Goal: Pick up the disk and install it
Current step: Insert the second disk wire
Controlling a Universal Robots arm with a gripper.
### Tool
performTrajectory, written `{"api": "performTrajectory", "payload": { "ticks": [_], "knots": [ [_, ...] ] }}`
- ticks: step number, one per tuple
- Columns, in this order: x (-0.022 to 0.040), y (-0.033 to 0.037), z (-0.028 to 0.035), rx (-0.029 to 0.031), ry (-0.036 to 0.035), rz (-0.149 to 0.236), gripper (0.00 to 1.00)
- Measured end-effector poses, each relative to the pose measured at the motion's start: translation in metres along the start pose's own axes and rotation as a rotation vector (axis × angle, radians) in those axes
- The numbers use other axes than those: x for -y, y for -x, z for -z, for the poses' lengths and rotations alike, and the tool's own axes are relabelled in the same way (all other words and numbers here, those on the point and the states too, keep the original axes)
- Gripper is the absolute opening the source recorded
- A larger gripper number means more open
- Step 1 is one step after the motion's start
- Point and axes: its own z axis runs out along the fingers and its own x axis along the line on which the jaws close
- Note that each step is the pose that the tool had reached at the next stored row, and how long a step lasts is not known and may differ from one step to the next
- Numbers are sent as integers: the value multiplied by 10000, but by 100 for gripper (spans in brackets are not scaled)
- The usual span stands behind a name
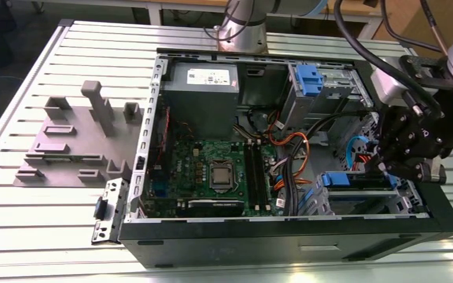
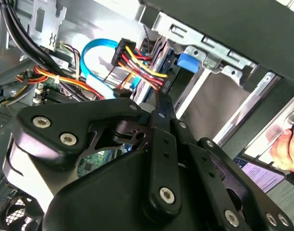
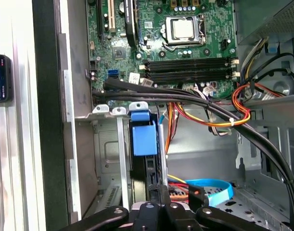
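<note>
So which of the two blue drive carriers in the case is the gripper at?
The blue carrier in the lower bay at the exterior view's right, directly beside the gripper. The other blue piece stands apart, in the upper cage beside the grey power supply.

The disk, blue-railed, sits edge-on in the drive bay.

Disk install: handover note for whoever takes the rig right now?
Gripper: down inside the computer case, at the drive bay by the case's front corner; grip state unclear.
Disk: edge-on in that bay, with the gripper right at its near edge.
Done: disk is off the table and in the bay.
Left: full seating is not confirmed from these views.
</note>
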Motion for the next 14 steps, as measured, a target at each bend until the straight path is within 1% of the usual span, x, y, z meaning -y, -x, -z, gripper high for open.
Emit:
{"api": "performTrajectory", "payload": {
  "ticks": [4, 14],
  "knots": [
    [-40, -5, -2, 1, 0, -1, 11],
    [-55, -5, -2, 0, 1, 1, 11]
  ]
}}
